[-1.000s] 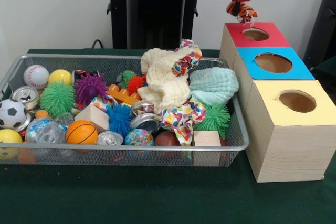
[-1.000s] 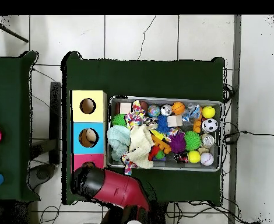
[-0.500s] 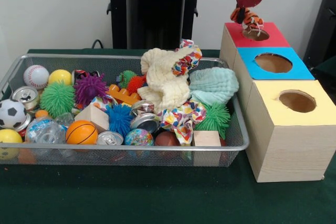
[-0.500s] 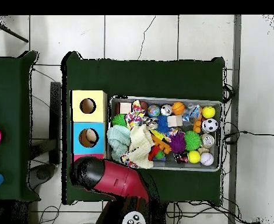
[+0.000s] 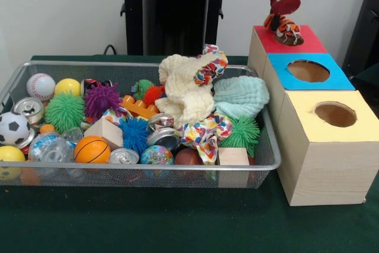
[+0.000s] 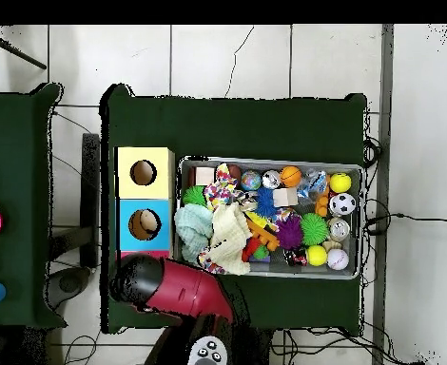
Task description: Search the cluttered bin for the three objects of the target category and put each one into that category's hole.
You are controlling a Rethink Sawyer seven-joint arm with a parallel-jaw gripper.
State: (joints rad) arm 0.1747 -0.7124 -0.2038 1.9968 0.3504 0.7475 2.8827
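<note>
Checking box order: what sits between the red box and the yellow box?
The blue box with its round hole, touching both the red box and the yellow box. Front view shows it; overhead agrees.

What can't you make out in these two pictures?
- Red box hole: front view, the striped toy covers part of it; overhead, the arm covers it all.
- Bin bottom: buried under cloths and balls in both views.
</note>
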